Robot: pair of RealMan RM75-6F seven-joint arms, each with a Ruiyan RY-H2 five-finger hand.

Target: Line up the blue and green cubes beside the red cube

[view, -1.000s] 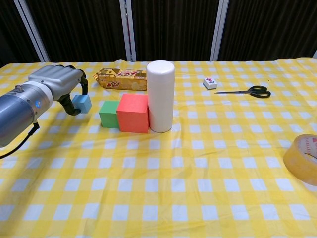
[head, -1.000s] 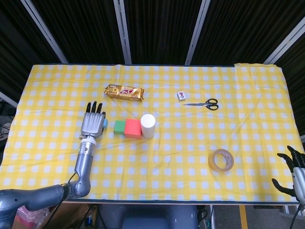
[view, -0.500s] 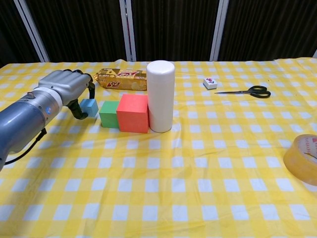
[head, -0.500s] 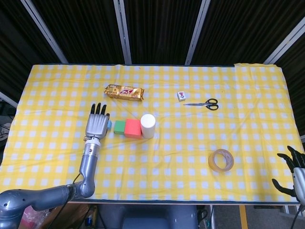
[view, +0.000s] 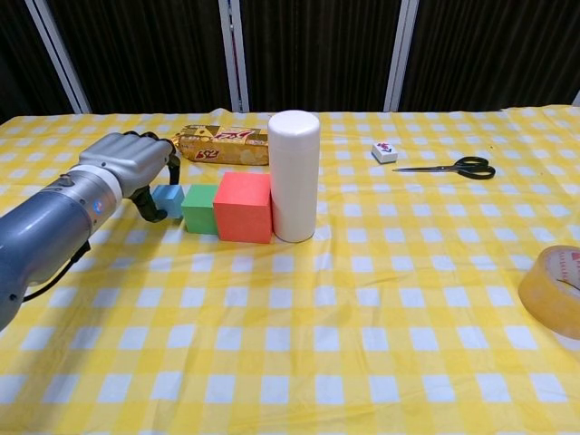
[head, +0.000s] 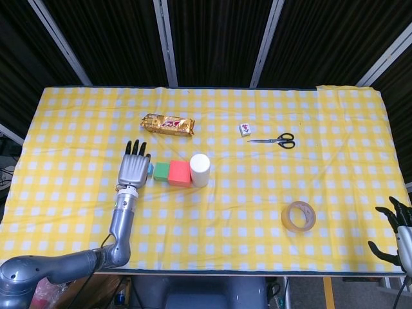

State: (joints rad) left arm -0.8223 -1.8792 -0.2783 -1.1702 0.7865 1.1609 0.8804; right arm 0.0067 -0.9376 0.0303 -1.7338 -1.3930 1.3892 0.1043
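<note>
The blue cube is gripped in the left hand, right up against the green cube, which touches the red cube. The right hand is spread empty off the bench's corner.

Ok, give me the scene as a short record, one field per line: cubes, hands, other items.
blue cube: in the left hand's grip, right beside the green cube
green cube: against the red cube's left side
red cube: next to the white cylinder
left hand: holds the blue cube
right hand: idle at the table's near right edge, fingers apart
other items: snack bar, scissors, tape roll
</note>
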